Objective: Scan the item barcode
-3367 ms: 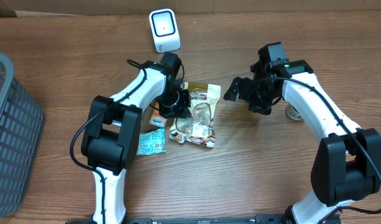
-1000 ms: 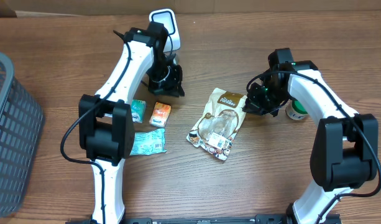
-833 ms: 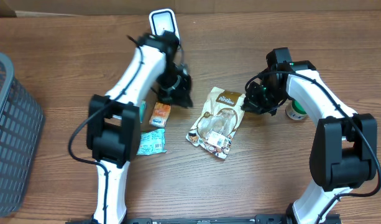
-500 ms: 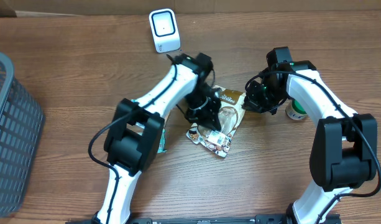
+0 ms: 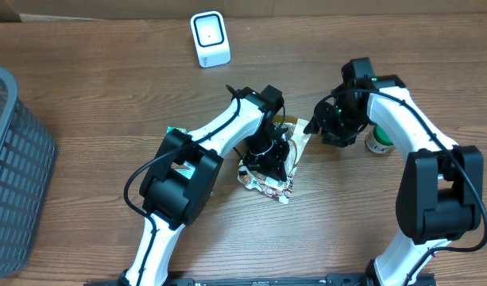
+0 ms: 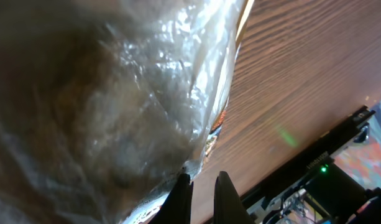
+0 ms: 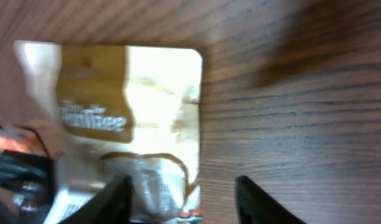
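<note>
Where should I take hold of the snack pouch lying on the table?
Probably the sealed top edge of the snack pouch, approached from the side of the right tool: it is thin, flat and exposed, while the left tool covers the bulging middle.

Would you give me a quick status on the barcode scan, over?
Left gripper shut, down over snack pouch. Right gripper open by its edge. Scanner stands apart, far side; barcode not made out.

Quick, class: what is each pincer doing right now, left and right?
Left pincer: closed, right by the snack pouch, nothing seen between its fingers.
Right pincer: open, holding nothing.
</note>
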Robot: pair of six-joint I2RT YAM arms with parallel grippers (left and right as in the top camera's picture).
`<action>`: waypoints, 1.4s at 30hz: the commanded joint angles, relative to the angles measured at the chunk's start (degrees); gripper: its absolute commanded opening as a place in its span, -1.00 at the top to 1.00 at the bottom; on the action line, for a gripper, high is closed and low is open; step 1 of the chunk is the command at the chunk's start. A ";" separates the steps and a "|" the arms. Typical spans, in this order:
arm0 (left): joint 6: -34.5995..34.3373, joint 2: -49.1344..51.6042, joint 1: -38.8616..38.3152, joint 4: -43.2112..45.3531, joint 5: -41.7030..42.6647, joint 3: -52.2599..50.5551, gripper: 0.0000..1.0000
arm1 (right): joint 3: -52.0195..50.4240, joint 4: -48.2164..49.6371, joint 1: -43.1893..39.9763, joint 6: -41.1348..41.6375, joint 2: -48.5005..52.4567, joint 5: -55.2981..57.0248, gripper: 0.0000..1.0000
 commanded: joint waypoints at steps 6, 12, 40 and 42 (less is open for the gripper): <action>3.56 0.46 0.70 -0.02 -16.39 -0.94 0.91 | 12.11 -1.84 -0.63 -8.74 -0.50 0.37 -0.58; 16.74 0.46 1.25 -1.01 -27.04 -0.02 0.91 | 12.31 0.59 -0.63 -10.51 -0.31 1.07 -0.59; 14.64 -14.78 10.91 0.72 -26.08 10.99 0.91 | 12.22 6.14 -0.26 -19.32 2.16 -0.57 -0.61; 6.64 -16.70 13.46 -0.15 -26.08 10.99 0.92 | 12.22 7.82 0.02 -19.58 3.96 -0.72 -0.61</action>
